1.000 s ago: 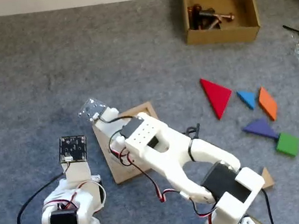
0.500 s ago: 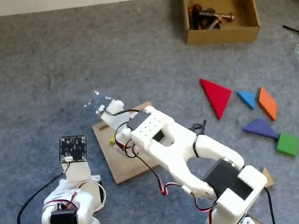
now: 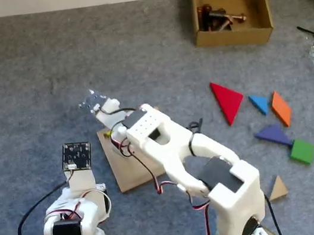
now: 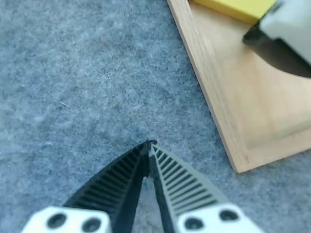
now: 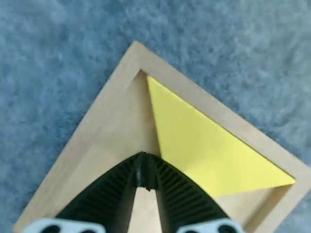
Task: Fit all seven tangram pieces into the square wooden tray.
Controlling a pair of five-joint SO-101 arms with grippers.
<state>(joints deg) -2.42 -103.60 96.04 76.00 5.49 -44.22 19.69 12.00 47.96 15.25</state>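
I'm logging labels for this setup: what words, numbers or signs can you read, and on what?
No text can be read.
Tray, pieces and box: plain, no print.
Circuit board: any marks are too small to read.

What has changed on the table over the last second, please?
The right arm stretched farther out over the wooden tray, its wrist end going beyond the tray's far edge, and its upper part swung left, uncovering more of the tan triangle. The left arm, the tray, the red triangle and the other loose pieces stayed put.
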